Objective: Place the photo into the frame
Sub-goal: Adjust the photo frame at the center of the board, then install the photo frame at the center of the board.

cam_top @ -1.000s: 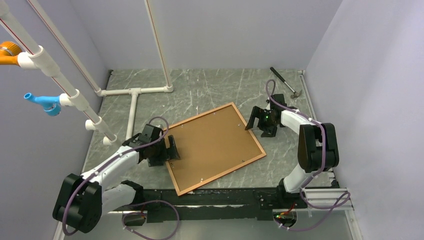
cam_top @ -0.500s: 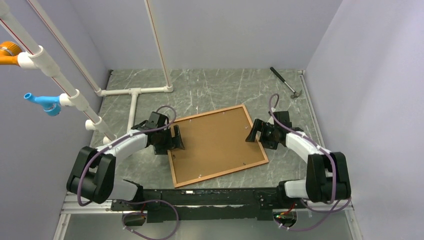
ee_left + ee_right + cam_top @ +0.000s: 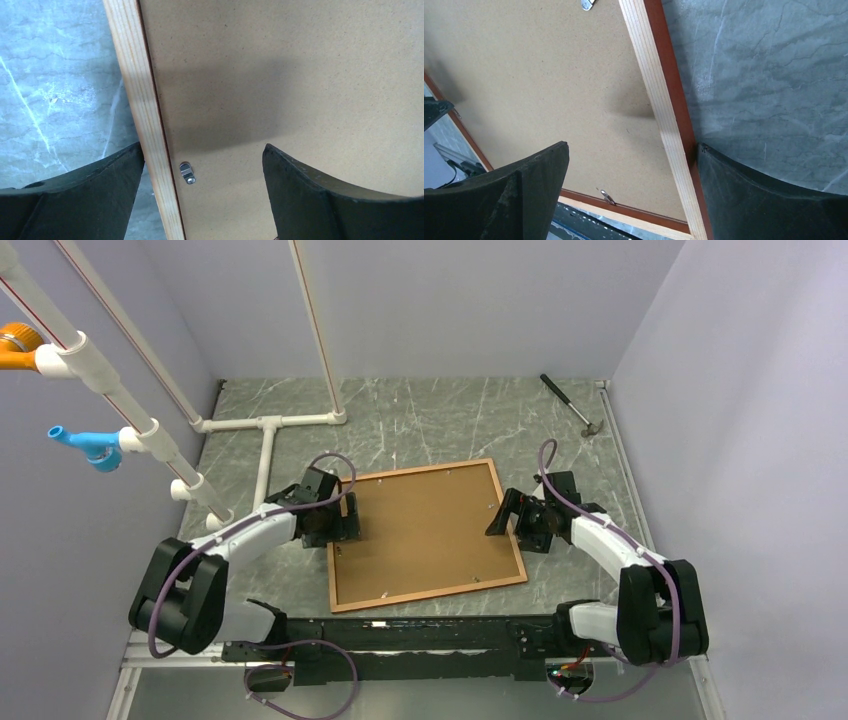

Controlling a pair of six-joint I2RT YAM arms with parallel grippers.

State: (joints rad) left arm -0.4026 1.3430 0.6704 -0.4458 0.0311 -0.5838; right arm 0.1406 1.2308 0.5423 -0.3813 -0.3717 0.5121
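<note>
Grey marbled tabletop (image 3: 420, 420) holds the frame (image 3: 430, 595), fibreboard backing panel (image 3: 425, 535) up. I see left gripper (image 3: 202, 147) and right gripper (image 3: 632, 146) released, each straddling a side rail.

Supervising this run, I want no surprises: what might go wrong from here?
The backing panel sits in the frame, with a clip on it; lifting it out may fail unless clips are turned. The left gripper and right gripper stand open astride the frame; an uneven squeeze could skew it toward the table's near edge.
</note>
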